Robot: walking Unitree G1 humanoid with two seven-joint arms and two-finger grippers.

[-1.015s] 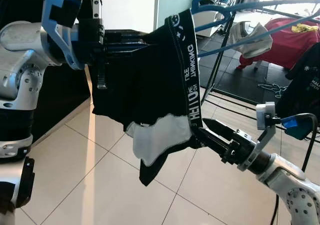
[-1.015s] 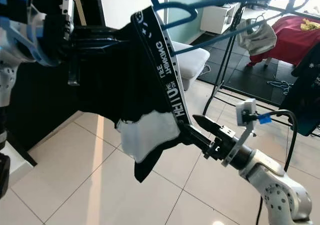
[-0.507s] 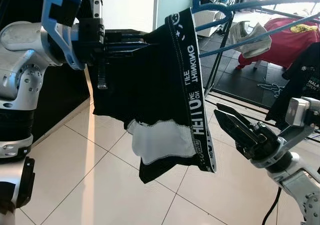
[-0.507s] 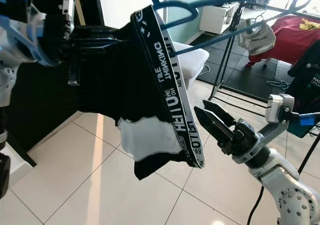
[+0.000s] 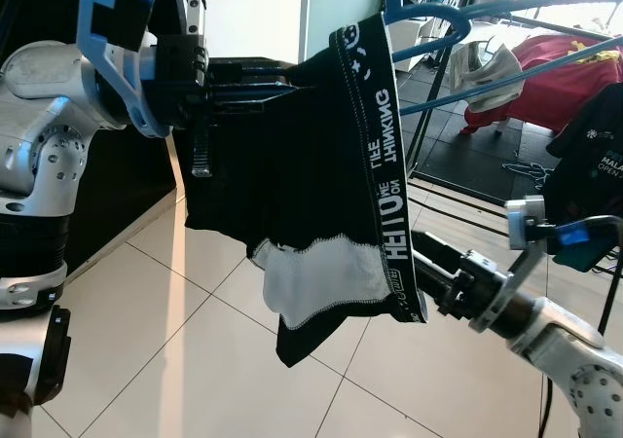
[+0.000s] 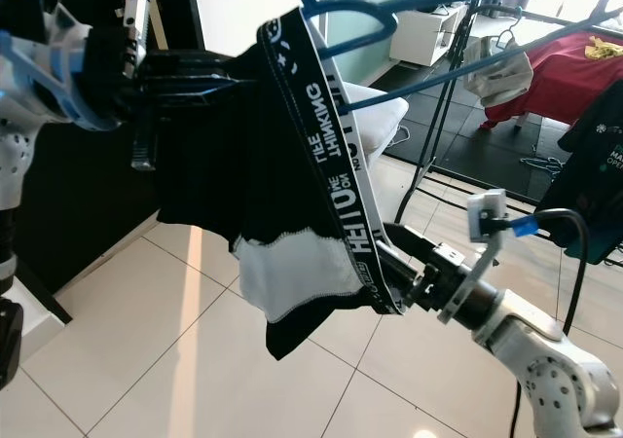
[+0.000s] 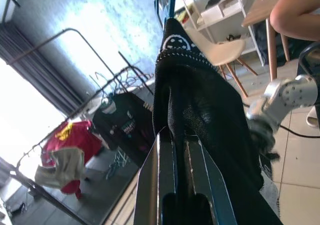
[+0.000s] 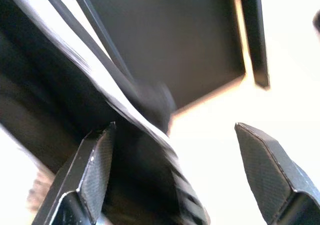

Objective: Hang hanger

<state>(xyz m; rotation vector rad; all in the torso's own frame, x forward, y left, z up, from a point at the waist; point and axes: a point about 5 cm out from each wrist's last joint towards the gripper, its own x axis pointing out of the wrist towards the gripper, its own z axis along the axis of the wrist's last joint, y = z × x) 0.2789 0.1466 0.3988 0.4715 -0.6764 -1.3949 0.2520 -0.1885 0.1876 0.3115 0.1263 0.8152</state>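
- Hanger is up at head height, blue, with black shorts partly on it; its hook points toward the drying rack beyond.
- Your left tool is clenched on the hanger's end through the cloth. The left wrist view shows the fabric pinched between its two fingers.
- Your right tool sits low, beside the lower part of the lettered waistband.
- The right wrist view shows its fingers spread wide, with the band crossing beside one of them; it is released and grips nothing.
- Step in hand, as I judge it: the garment is only partly on the hanger and not yet on the rack. You seem to be reaching to grip the waistband and pull it over the hanger's free end.
- Next move calls for closing the right tool on the band and drawing it over the hanger's free end.
- Then lift the left arm toward the rack and aim the hook over a rail.
- Keep the left grip firm; the shorts hang lopsided and could slide off as you tilt.
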